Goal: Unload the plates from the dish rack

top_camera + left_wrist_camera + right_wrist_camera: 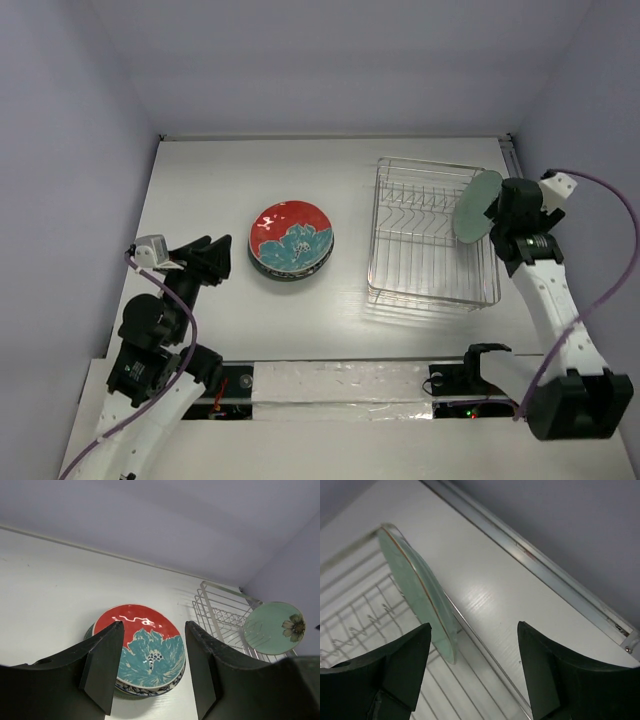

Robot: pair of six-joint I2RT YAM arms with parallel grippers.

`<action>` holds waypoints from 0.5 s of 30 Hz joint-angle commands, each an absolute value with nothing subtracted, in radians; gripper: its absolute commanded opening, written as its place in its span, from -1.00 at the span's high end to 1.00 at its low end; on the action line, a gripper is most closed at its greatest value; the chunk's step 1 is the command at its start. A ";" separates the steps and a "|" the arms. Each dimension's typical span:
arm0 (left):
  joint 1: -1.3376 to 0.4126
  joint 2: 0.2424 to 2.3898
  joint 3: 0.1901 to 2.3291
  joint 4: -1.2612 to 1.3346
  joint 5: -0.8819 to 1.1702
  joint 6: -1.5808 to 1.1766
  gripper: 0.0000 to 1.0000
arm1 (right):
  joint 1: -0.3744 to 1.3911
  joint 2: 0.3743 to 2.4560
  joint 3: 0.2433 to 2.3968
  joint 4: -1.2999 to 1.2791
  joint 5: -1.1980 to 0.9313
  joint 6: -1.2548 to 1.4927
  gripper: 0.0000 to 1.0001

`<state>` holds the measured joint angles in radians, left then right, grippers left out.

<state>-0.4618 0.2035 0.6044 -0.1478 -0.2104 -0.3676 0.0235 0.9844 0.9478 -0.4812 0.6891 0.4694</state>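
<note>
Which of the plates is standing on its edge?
The pale green plate, upright at the right side of the dish rack. The others lie flat, piled left of the rack, the red plate on top.

My left arm [158, 322] is folded low at the near left, elbow bent, wrist pointing right and slightly far. My left gripper [220, 258] is spread wide, its two dark fingers [102, 665] clamped on nothing. My right arm [550, 300] stretches from the near right up the right side, wrist turned left. My right gripper [474, 630] also gapes wide, gripping nothing.
</note>
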 commanded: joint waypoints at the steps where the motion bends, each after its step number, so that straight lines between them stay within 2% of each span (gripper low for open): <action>1: -0.468 0.172 0.604 -0.092 -0.207 -0.364 0.03 | -0.009 1.125 0.985 -0.422 0.604 0.350 -0.45; 6: -0.479 0.155 0.604 -0.092 -0.207 -0.364 0.03 | -0.009 1.235 1.043 -0.390 0.601 0.247 -0.33; 10: -0.479 0.149 0.604 -0.091 -0.207 -0.364 0.03 | -0.029 1.317 1.081 -0.379 0.623 0.206 -0.06; 15: -0.488 0.143 0.607 -0.094 -0.207 -0.362 0.03 | -0.029 1.423 1.130 -0.383 0.704 0.146 -0.02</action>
